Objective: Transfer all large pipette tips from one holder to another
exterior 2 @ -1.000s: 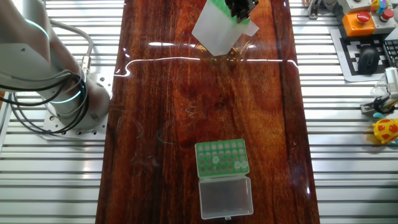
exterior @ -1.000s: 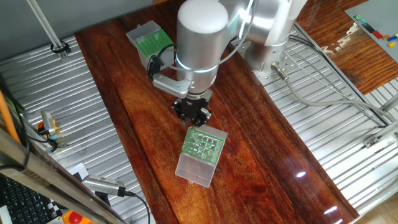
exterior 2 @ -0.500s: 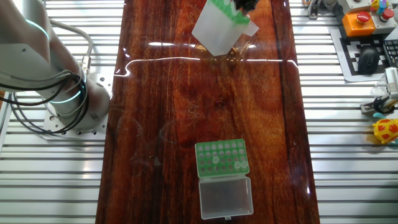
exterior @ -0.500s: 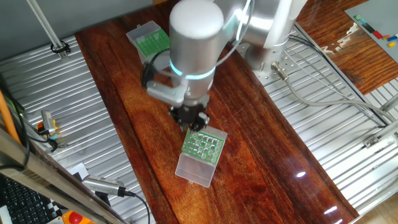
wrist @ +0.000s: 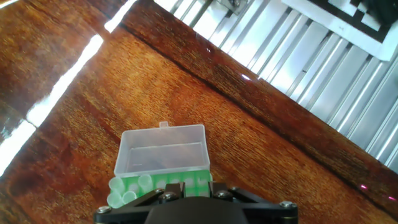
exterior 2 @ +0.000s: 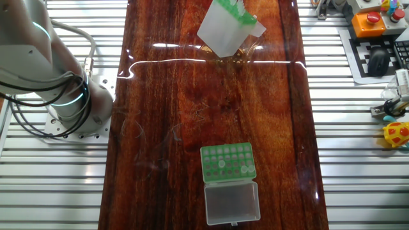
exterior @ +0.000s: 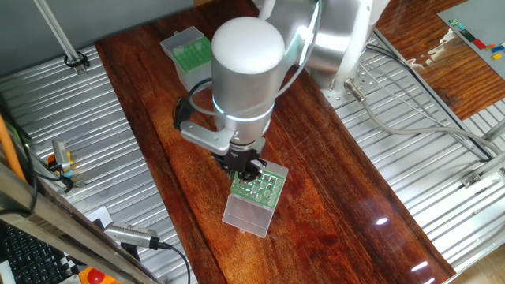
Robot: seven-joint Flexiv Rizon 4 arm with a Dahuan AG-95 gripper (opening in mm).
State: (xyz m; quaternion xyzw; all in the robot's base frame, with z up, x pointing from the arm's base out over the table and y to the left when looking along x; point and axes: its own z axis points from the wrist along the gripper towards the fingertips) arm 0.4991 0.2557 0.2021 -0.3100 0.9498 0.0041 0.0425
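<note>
Directly beneath the claw (exterior: pixel 250 168): taller box (exterior: pixel 255 196).

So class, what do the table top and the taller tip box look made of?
Table top: wood or wood veneer, glossy varnish; visible grain and bright reflections. Taller tip box: whitish translucent plastic walls, probably moulded, with a green perforated insert that looks like plastic too.

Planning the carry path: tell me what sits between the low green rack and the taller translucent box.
Nothing. In the other fixed view, the table between the low green rack and the taller translucent box is bare wood, crossed only by glare.
</note>
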